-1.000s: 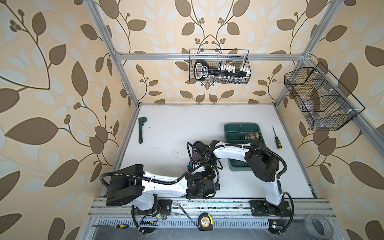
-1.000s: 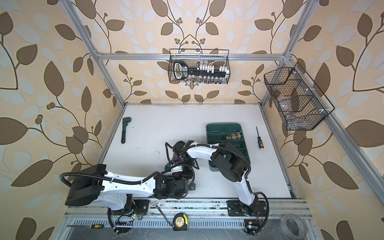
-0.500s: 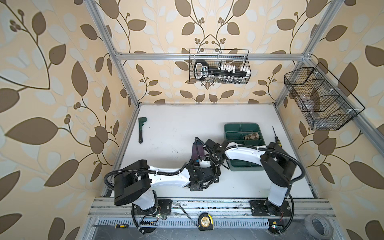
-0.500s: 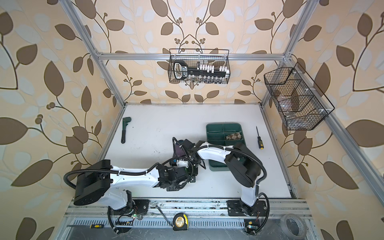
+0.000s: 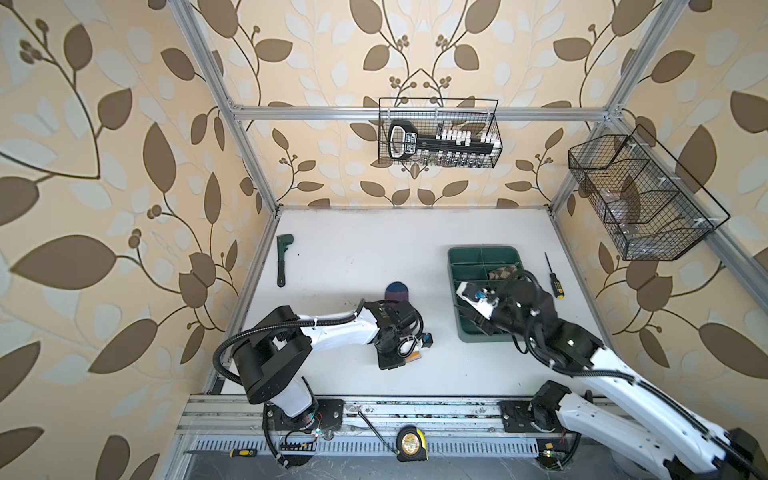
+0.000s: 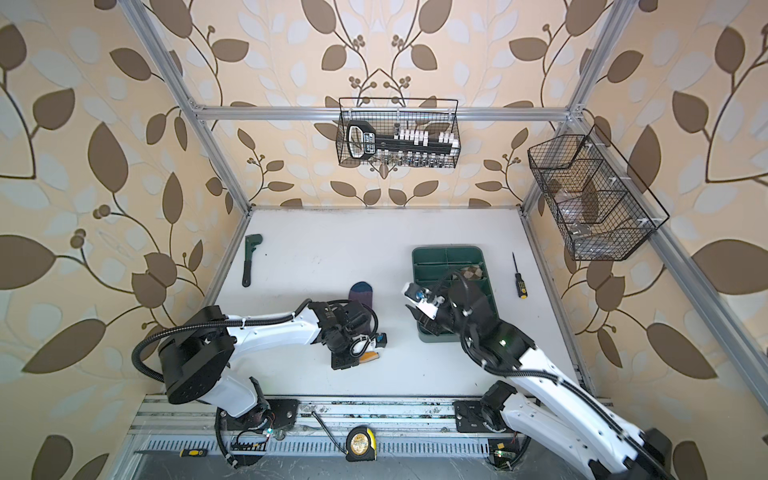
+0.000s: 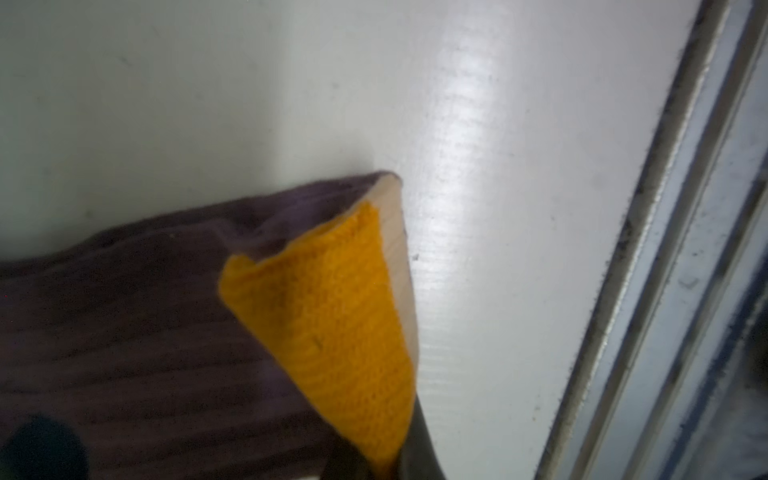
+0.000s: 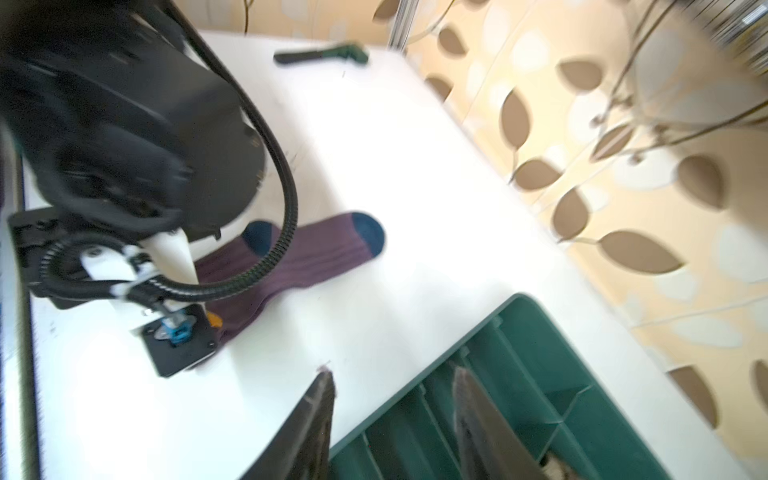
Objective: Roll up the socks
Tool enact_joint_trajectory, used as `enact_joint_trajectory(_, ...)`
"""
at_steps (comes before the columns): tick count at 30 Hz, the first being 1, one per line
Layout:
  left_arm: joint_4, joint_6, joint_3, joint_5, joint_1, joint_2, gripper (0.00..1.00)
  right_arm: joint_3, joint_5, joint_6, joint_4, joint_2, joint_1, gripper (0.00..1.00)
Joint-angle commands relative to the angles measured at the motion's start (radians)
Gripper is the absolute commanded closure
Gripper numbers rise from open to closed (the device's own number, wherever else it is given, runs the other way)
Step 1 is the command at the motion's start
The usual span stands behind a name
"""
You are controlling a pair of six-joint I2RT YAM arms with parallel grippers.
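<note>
Pulled back from mid-table since a second ago, the right gripper (image 8: 392, 374) now hangs over the left rim of the green tray (image 5: 482, 250) at 3 o'clock, jaws spread and empty. The left gripper (image 5: 410, 354) pinches the mustard cuff of the purple sock (image 8: 316, 257), which lies mid-table with its toe toward 12 o'clock and its cuff near the front edge. Bare table (image 5: 374, 249) lies open at 12 o'clock and between sock and tray. Two socks: the argyle sock (image 5: 500, 273) sits in a tray compartment. One wrench (image 5: 282, 259) hugs the 10 o'clock edge, and one screwdriver (image 5: 552, 276) the 3 o'clock edge.
</note>
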Motion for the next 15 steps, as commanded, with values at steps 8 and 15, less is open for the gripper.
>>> enact_joint_trajectory(8, -0.176, 0.068, 0.112, 0.237, 0.129, 0.138, 1.0, -0.194, 0.537, -0.413, 0.169, 0.11, 0.575, 0.41)
enact_joint_trajectory(15, -0.186, 0.067, 0.129, 0.239, 0.136, 0.168, 1.0, -0.088, 0.496, -0.427, 0.404, 0.597, 0.608, 0.38)
